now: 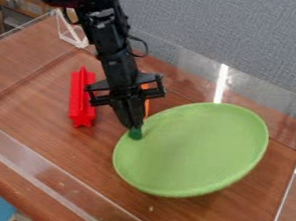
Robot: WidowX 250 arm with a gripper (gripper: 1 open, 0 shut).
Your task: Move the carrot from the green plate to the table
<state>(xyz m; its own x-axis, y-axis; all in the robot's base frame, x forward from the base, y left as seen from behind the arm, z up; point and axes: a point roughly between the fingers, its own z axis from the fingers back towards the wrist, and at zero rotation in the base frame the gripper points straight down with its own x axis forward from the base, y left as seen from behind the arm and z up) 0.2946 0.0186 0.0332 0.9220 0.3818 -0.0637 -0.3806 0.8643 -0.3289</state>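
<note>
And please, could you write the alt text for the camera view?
A black robot arm reaches down to the upper-left edge of a tilted green plate above a wooden table, beside a red block.

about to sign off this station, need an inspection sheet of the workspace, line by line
surface: glossy reddish-brown wood-grain table, low clear walls around it
job's things: green plate tilted, its left edge at the fingers; carrot mostly hidden behind the fingers, an orange sliver and dark green end showing
clutter: red block left of the arm in the picture
grippers: fingers low at the plate's edge, grip on the carrot not clear
cables: thin dark cable looping by the arm
surroundings: grey wall behind
</note>
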